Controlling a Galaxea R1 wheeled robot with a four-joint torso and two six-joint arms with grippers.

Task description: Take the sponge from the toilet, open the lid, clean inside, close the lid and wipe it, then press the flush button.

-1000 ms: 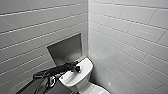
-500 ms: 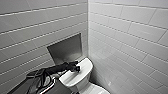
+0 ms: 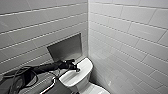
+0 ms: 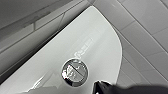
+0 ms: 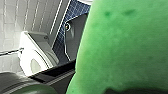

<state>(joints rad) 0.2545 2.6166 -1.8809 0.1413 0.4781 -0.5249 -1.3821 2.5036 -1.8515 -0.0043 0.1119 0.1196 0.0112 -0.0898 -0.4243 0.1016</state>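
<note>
Close before the right wrist camera, the bright green sponge (image 5: 120,45); right claw's grip not to be told. From the left, dark left arm (image 3: 47,68) stretched out, left claw (image 3: 76,69) low over the flat top of the toilet (image 3: 81,75), just beside the round flush button (image 4: 74,72); open or closed, cannot tell. Behind, a flat grey panel on the tiled wall (image 3: 125,37).
</note>
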